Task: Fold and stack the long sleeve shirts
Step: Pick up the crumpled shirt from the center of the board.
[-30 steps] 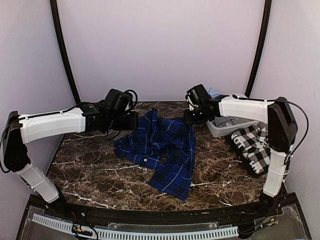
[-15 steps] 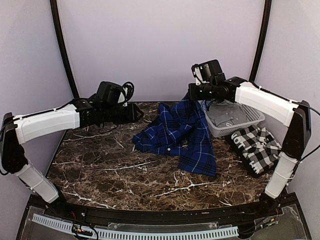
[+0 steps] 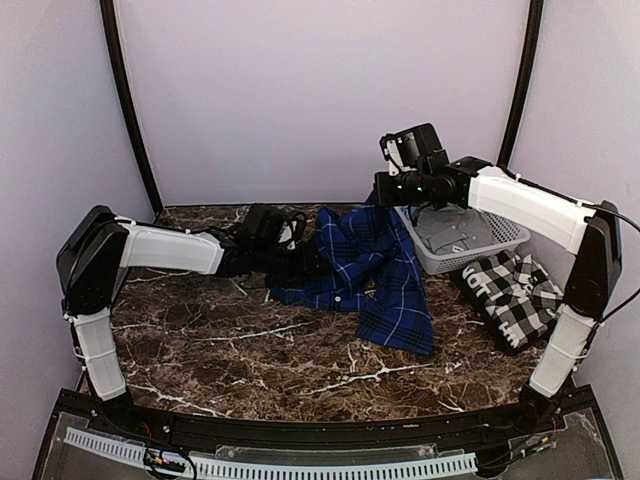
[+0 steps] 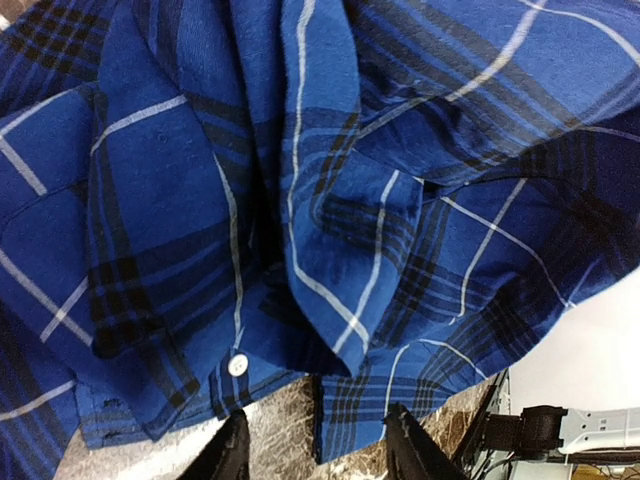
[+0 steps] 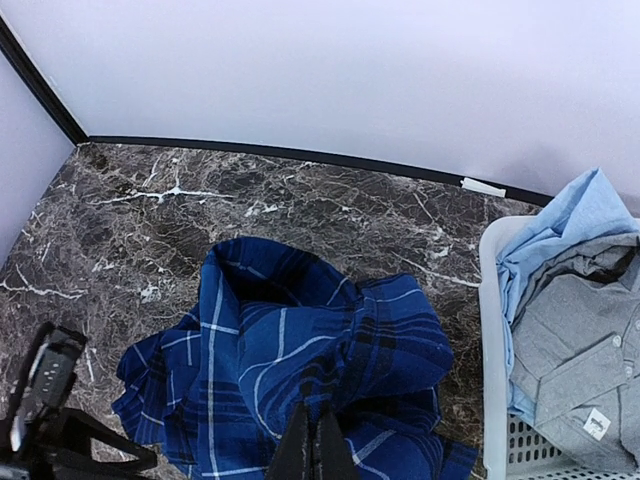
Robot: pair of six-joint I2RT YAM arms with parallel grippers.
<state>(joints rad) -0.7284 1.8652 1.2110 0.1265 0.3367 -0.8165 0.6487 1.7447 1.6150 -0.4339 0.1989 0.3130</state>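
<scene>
The blue plaid long sleeve shirt lies crumpled on the marble table, its top bunch lifted. My right gripper is shut on that bunch; in the right wrist view its shut fingers pinch the blue cloth. My left gripper sits low at the shirt's left edge. In the left wrist view it stands open, with a hem of the plaid and bare table between its fingers. The black-and-white check shirt lies bunched at the right.
A white basket at the back right holds grey and light blue garments; its rim is close to the right of the held shirt. Purple walls enclose the table on three sides.
My right gripper raised the blue shirt, then held still. My left gripper opened, dropped low and reached in to the shirt's left edge.
</scene>
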